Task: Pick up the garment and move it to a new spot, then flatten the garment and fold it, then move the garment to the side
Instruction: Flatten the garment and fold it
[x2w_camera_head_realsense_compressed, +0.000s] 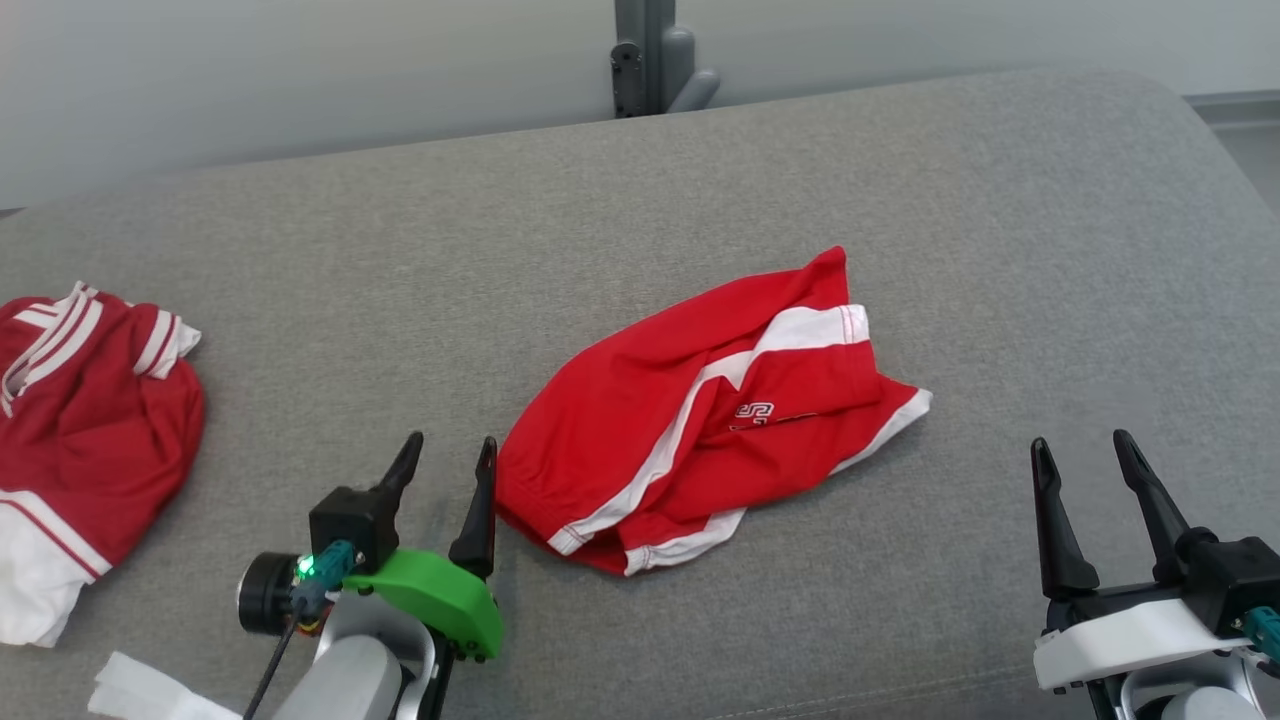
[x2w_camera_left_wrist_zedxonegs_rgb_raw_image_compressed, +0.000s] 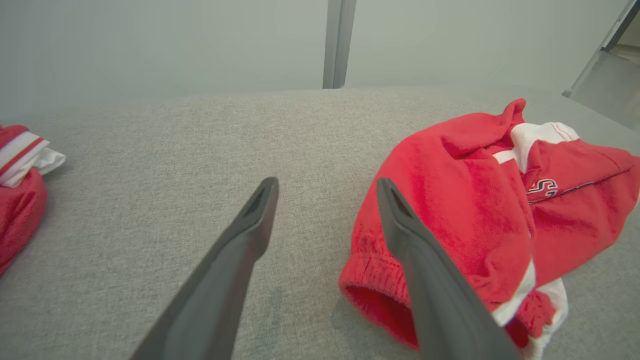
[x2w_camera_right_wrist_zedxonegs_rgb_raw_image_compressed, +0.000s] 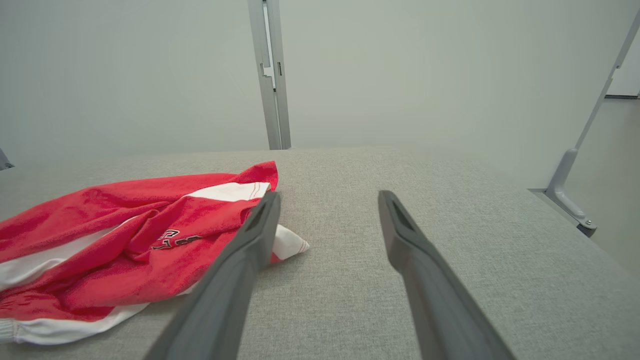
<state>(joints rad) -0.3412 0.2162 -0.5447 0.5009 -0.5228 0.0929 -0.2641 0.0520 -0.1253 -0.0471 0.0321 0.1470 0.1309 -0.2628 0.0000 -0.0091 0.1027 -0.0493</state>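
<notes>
1. Where the head view looks down, a grey fabric-covered worktop (x2w_camera_head_realsense_compressed: 900, 200) spreads from edge to edge, with a pale wall behind it.
2. The red garment (x2w_camera_head_realsense_compressed: 640, 420) with white stripes lies crumpled near the middle of the worktop, its elastic waistband toward the robot's left and a small logo showing on top.
3. A second garment (x2w_camera_head_realsense_compressed: 90, 420), darker red with white trim, lies bunched at the far left edge, well apart from the first.
4. The left claw (x2w_camera_head_realsense_compressed: 451, 440) is released and holds nothing. Its right finger stands just beside the waistband, and I cannot tell whether it touches.
5. The right claw (x2w_camera_head_realsense_compressed: 1081, 440) is also released and empty, over bare fabric to the garment's right.
6. A grey post (x2w_camera_head_realsense_compressed: 650, 55) rises behind the far edge.
7. A white scrap (x2w_camera_head_realsense_compressed: 140, 690) lies at the lower left.
</notes>
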